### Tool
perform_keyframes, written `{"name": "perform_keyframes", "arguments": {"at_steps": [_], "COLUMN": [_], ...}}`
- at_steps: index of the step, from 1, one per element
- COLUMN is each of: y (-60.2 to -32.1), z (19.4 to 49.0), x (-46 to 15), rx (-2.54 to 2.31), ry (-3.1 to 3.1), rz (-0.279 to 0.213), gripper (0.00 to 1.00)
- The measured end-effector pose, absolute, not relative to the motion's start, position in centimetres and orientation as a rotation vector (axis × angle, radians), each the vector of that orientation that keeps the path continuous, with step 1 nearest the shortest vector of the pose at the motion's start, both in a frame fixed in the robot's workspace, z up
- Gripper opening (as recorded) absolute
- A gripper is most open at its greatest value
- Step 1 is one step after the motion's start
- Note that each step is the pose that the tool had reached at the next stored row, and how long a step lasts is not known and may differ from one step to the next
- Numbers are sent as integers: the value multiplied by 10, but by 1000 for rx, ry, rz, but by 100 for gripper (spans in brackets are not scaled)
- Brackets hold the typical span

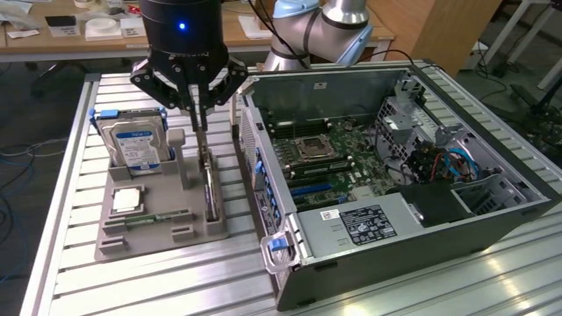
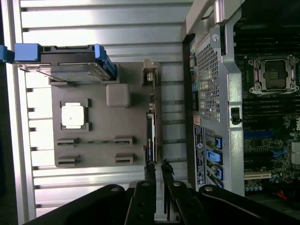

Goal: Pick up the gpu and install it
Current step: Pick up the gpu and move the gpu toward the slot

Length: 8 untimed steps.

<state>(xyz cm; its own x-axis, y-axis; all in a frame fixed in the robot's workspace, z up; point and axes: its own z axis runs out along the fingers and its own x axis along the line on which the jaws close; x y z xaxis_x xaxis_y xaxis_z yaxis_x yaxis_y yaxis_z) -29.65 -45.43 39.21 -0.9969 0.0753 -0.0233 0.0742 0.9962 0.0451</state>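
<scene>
So the tool (image 1: 200, 125) is hanging right over the gpu (image 1: 209, 187), fingers just barely apart with nothing between them. The card stands on edge in its slot of the grey holder (image 1: 167, 230) on the table (image 1: 131, 283), on the exterior view's left of the open PC case (image 1: 395, 217). The hard drive (image 1: 136, 141) is parked further left in the same holder. My worry is that the gap looks really narrow. From the wrist view the card's edge (image 2: 150, 129) seems lined up with one finger rather than the gap, so coming down could land on top of it and jam or tip it. A grab this close to one end could also let it swing.
</scene>
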Motion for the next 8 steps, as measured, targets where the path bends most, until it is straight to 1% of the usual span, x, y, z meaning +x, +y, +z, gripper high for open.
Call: {"name": "perform_keyframes", "arguments": {"at_steps": [2,4,6,7,8], "y": [-454,-454,-454,-454,-454], "z": [392,392,392,392,392], "x": [-296,-296,-296,-296,-296], "rx": [117,117,117,117,117], "ry": [3114,3114,3114,3114,3114], "rz": [69,69,69,69,69], "gripper": [29,29,41,41,47]}}
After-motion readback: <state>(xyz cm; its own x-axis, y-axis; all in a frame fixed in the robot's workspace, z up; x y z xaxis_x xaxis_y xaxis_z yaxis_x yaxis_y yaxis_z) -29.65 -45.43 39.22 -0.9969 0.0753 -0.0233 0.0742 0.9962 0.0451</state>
